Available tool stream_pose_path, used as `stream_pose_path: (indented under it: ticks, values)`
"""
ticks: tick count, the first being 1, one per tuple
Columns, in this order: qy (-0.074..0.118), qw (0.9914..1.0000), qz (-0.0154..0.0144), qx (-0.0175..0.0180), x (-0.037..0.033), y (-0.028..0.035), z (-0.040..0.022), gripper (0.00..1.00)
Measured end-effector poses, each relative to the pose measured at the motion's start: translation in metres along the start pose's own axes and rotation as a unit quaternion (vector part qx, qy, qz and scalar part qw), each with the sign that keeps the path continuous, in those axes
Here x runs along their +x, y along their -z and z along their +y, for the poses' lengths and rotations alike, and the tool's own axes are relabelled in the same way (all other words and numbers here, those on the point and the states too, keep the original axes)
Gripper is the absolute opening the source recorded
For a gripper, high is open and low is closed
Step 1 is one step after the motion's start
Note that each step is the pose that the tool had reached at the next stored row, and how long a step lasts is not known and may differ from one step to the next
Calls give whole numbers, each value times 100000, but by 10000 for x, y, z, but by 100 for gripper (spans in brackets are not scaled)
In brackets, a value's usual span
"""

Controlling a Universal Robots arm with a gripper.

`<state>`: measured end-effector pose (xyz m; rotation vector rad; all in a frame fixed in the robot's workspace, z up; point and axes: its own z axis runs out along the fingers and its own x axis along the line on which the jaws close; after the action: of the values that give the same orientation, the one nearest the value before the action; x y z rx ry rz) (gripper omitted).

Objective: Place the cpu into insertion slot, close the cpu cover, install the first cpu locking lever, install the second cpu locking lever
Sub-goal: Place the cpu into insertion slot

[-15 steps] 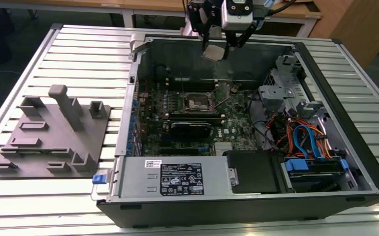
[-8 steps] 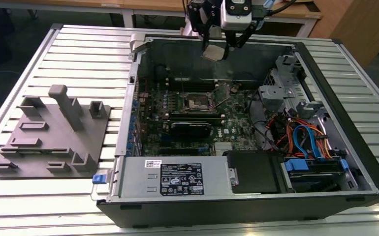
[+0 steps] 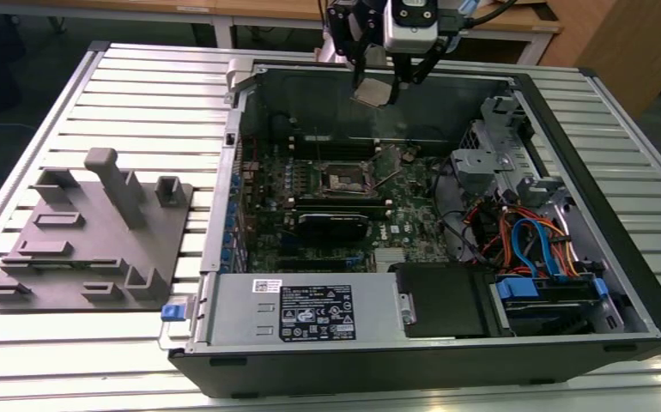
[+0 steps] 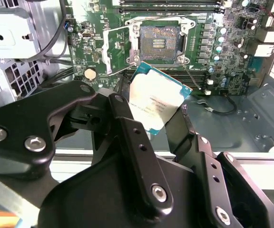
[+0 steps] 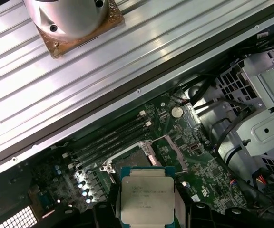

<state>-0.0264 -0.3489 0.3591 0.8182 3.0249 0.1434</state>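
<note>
Silver metal shines on top of the cpu (image 4: 158, 97), and your gripper (image 4: 152, 114) is holding it. The two black fingers (image 4: 127, 128) are closed just as far as the chip is wide. One finger presses on each side edge. You can see the same hold in the first wrist view, where the cpu (image 5: 147, 199) sits between the finger ends of the gripper (image 5: 147, 213) with its flat top facing the camera.

In the exterior view, your gripper (image 3: 379, 86) hangs up high over the far end of the open computer case (image 3: 422, 360). The cpu (image 3: 371, 93) sits a bit tilted in it and touches nothing else.

The insertion slot (image 3: 346, 178) lies down below on the green board (image 3: 405, 219), well apart from the chip. In the second wrist view, the insertion slot (image 4: 160, 42) is open and you can look right into its dark middle. The cpu cover (image 4: 114, 50) is swung back and sits just beside the slot, not over it.

The case rests on a table (image 3: 148, 77) made of long metal strips. On the exterior view's left, a grey tray (image 3: 90, 249) with blocks sticking up lies on that table, near the case.
</note>
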Motion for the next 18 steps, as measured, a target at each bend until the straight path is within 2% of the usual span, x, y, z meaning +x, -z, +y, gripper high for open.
stream_pose_path:
  ticks: [8, 14, 15, 16, 18]
  values:
    - [-1712, 99985, -152, -31, 0, -3, -1, 54]
    - [-4484, 99899, -402, -86, 0, -6, -1, 54]
    - [-5649, 99839, -507, -107, 0, -7, -1, 54]
    - [-7586, 99709, -680, -145, 0, -9, -1, 54]
    - [-8760, 99612, -787, -167, 0, -10, -1, 54]
